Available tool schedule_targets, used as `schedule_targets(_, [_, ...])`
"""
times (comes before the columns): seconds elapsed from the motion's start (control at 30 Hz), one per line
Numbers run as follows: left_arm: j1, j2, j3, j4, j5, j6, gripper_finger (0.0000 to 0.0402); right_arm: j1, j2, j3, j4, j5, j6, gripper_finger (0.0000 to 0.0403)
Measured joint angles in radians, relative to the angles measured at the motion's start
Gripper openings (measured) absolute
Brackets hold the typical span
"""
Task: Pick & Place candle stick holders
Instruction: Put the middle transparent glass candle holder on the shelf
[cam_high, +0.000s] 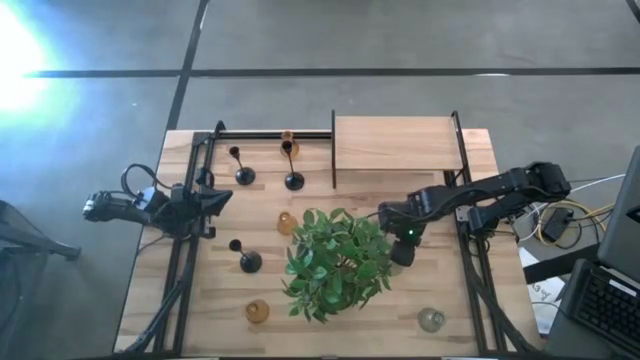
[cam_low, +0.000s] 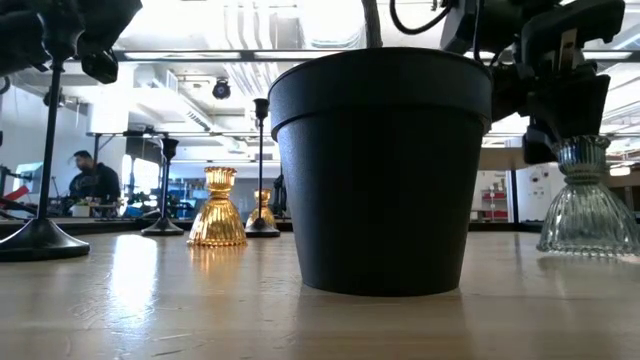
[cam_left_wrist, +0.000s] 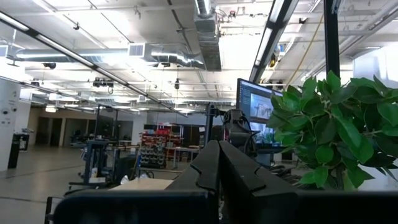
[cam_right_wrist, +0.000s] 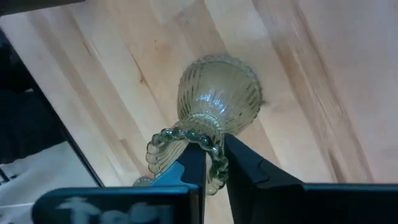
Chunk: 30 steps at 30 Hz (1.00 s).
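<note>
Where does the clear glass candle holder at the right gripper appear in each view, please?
High view: hidden under the right gripper, beside the green plant.
Low view: clear glass candle holder at the right edge, standing on the table, right of the black pot.
Left wrist view: not in it; only the plant's leaves show.
Right wrist view: centre, its beaded rim between the fingers.
Shared landmark: the plant.

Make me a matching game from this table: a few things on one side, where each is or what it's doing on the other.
1. right gripper
2. left gripper
3. green leafy plant in a black pot
4. raised wooden shelf

a. middle of the table
b. shut, holding nothing
c. far edge of the table
d. clamped on the rim of a clear ribbed glass candle holder

Pairs: 1-d, 2-b, 3-a, 4-c
</note>
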Motion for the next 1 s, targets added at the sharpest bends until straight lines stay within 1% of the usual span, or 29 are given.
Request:
schedule_targets(0.13, [0.0,0.0,0.0,0.0,0.0,-0.033,0.0012,0.0,-0.045,-0.006,-0.012,0.034,0.032,0.0026])
schedule_targets(0.4, [0.0,0.0,0.0,0.006,-0.003,-0.073,0.0012,-0.025,-0.159,-0.005,-0.024,0.034,0.121,0.0025])
schedule_targets(0.53, [0.0,0.0,0.0,0.008,-0.023,-0.074,0.0012,-0.056,-0.205,0.033,-0.105,0.083,0.125,0.0025])
schedule_targets(0.67, [0.0,0.0,0.0,0.009,-0.03,-0.041,0.0012,-0.118,-0.225,0.126,-0.237,0.172,0.072,0.0025])
schedule_targets(0.77, [0.0,0.0,0.0,0.024,-0.041,-0.038,0.0012,-0.178,-0.219,0.226,-0.327,0.241,0.022,0.0025])
schedule_targets(0.93, [0.0,0.0,0.0,0.042,-0.089,-0.063,0.0012,-0.309,-0.179,0.42,-0.459,0.331,-0.091,0.0025])
schedule_targets(1.0, [0.0,0.0,0.0,0.042,-0.096,-0.081,0.0012,-0.376,-0.152,0.501,-0.518,0.344,-0.14,0.0025])
